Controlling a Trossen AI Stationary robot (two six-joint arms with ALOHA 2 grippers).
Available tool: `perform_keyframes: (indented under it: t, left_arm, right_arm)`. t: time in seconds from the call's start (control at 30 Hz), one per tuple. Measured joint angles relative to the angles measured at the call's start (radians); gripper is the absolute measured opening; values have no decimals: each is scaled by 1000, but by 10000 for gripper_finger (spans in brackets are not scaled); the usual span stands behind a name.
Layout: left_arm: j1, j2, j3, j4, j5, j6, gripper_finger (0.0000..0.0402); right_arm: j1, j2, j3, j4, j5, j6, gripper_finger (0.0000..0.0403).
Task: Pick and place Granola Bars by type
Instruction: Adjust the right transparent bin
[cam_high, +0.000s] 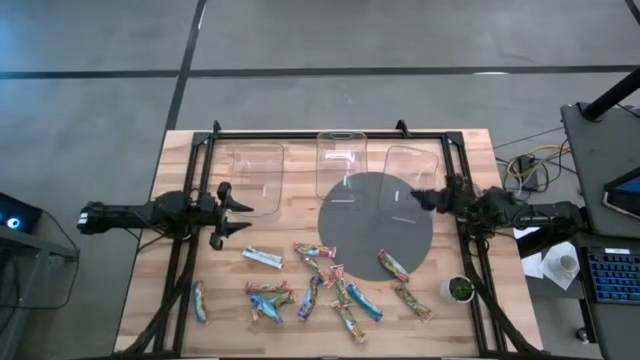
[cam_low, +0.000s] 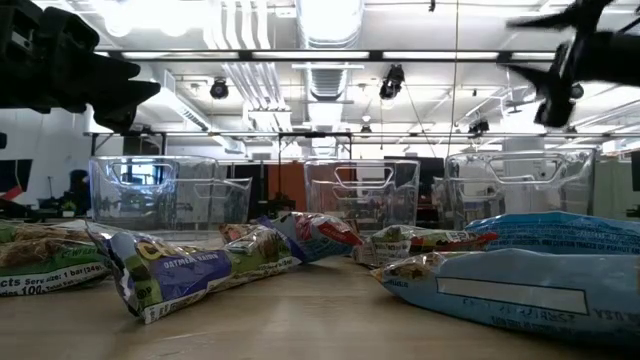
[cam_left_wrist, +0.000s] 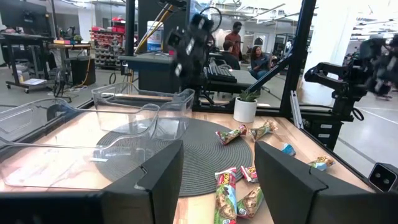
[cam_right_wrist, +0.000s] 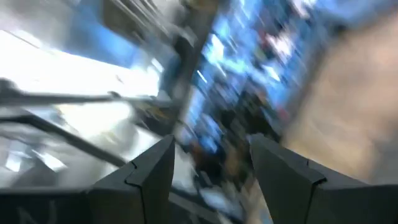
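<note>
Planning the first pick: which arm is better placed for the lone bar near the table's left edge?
Left. The left gripper hangs open on that side, nearer the lone bar; the right gripper is across the mat.

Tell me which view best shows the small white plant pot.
The left wrist view: the white plant pot stands large, upright, at the table's edge, leaves visible. The high view shows it small from above. Low and right wrist views don't show it.

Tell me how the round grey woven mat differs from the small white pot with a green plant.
The round grey woven mat lies flat and wide on the table; the small white pot is far smaller and stands upright. The mat partly underlies two clear bins; the pot stands alone near the table's right edge. Both look round from above.
</note>
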Motion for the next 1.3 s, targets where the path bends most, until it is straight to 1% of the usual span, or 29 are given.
perform_keyframes:
  t: [0.07, 0.13, 0.23, 0.37, 0.43, 0.53, 0.63, 0.7, 0.83, 0.9, 1.0, 1.07, 1.1, 1.2, 1.23, 1.3]
  left_arm:
    - [0, 0, 0, 0, 0, 0, 181]
    - [0, 0, 0, 0, 0, 0, 181]
    - [0, 0, 0, 0, 0, 0, 181]
    - [0, 0, 0, 0, 0, 0, 181]
    - [0, 0, 0, 0, 0, 0, 181]
    - [0, 0, 0, 0, 0, 0, 181]
    - [0, 0, 0, 1, 0, 0, 181]
    - [0, 0, 0, 3, 0, 0, 181]
    - [0, 0, 0, 3, -1, 0, 181]
    - [0, 0, 0, 4, -1, 0, 181]
    - [0, 0, 0, 4, 0, 0, 181]
    - [0, 0, 0, 4, -1, 0, 181]
    - [0, 0, 0, 4, 0, 0, 181]
    - [0, 0, 0, 4, -1, 0, 181]
    - [0, 0, 0, 4, 0, 0, 181]
    - [0, 0, 0, 4, 0, 0, 181]
  right_arm:
    - [0, 13, 34, 61, 48, -74, 201]
    - [7, 51, 111, 12, 44, -123, 201]
    - [35, 183, 268, -215, -25, -119, 201]
    - [96, 455, 461, -638, -138, -36, 201]
    - [142, 594, 525, -761, -201, 6, 201]
    - [238, 770, 592, -745, -281, 22, 201]
    - [328, 912, 660, -739, -295, 54, 201]
    - [379, 991, 692, -796, -276, 86, 201]
    - [442, 1112, 716, -916, -168, 248, 201]
    - [456, 1150, 716, -953, -108, 343, 201]
    - [462, 1171, 712, -1017, -9, 472, 201]
    - [445, 1168, 712, -1112, 49, 578, 201]
    - [429, 1167, 712, -1192, 66, 638, 201]
    - [376, 1159, 702, -1420, 81, 775, 201]
    - [357, 1155, 695, -1469, 82, 799, 201]
    - [317, 1136, 688, -1477, 104, 781, 201]
